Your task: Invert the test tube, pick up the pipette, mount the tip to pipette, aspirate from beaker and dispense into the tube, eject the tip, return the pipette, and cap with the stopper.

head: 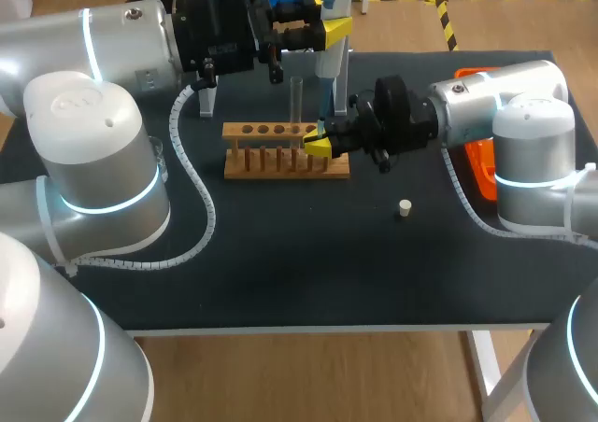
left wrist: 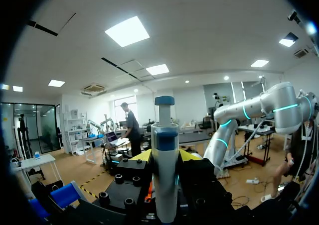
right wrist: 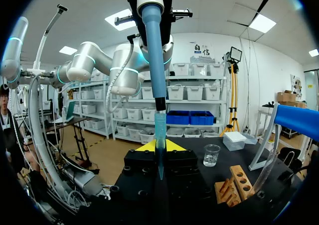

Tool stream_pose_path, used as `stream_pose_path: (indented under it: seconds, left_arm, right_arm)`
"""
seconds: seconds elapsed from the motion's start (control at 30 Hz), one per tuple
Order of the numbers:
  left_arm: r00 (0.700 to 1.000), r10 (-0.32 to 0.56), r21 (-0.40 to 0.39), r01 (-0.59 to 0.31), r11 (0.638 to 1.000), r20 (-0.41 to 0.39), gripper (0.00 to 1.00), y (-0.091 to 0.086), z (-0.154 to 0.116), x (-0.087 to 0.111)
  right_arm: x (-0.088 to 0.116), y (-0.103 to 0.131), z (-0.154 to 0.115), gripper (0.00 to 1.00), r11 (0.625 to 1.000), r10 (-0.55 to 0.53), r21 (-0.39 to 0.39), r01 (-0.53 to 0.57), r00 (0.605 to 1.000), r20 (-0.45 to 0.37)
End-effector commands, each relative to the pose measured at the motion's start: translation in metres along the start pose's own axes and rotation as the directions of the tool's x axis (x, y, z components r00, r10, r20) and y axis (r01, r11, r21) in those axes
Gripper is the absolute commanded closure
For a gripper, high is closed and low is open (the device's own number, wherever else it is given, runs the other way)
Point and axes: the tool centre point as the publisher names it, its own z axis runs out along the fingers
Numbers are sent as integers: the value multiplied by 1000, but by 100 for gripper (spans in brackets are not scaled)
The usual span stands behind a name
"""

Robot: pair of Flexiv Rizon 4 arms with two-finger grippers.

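My left gripper (head: 329, 30) is at the back of the table, shut on the white and blue pipette (head: 322, 72), which hangs upright. In the left wrist view the pipette (left wrist: 164, 170) stands between the yellow tips of the left gripper (left wrist: 164, 158). A blue translucent tip (right wrist: 160, 135) sits on the pipette's lower end. My right gripper (head: 318, 144) is at the right end of the wooden rack (head: 280, 151), and in its own view the right gripper (right wrist: 160, 146) is shut on that tip. A clear test tube (head: 295, 100) stands in the rack. The small white stopper (head: 405, 208) lies to the rack's right.
A beaker (right wrist: 211, 155) holding some clear liquid stands on the mat beyond the rack (right wrist: 233, 185), mostly hidden behind my left arm in the head view. A white pipette stand (head: 202, 95) is at the back. An orange object (head: 481, 170) lies under my right arm.
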Motion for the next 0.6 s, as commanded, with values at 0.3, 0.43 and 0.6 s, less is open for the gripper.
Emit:
stream_pose_path:
  seconds: [0.3,0.43,0.6]
  left_arm:
    - [1000,0,-1,0,1000,-3,100,-1,0,-1]
    - [1000,0,-1,0,1000,-3,100,-1,0,-1]
    - [1000,0,-1,0,1000,-3,100,-1,0,-1]
  right_arm:
    - [3,2,-2,100,1000,-7,-9,7,1000,8]
    - [4,3,-2,100,1000,-9,-11,9,1000,9]
    - [4,4,-1,100,1000,-14,-13,14,1000,7]
